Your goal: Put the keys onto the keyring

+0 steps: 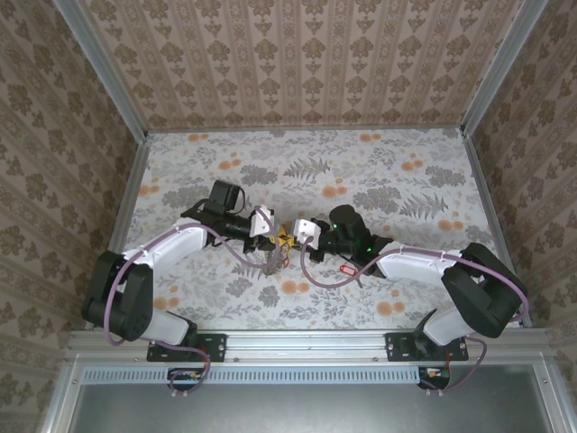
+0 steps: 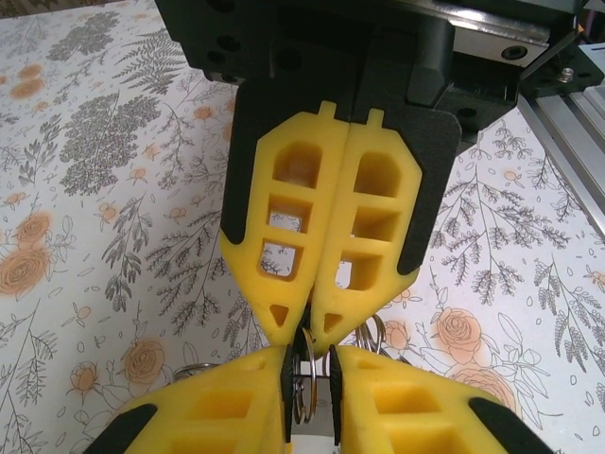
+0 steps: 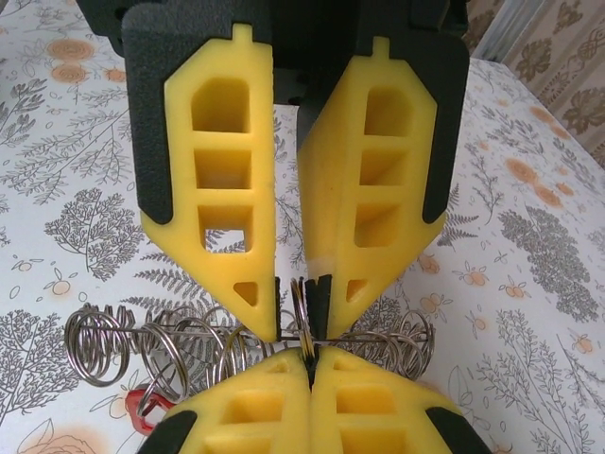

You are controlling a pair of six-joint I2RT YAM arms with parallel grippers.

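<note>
Left gripper [image 2: 310,359] and right gripper [image 3: 310,357] tip to tip at ring [image 3: 189,340]
Right jaws clamped on ring; left jaws part open, tips at it; key [image 1: 345,268] at 4 o'clock

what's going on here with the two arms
The right gripper and left gripper meet tip to tip over the middle of the table. The right is shut on the coiled keyring; the left has its tips at it too, jaws still part open. A red-tagged key lies on the table near the right gripper.
</note>
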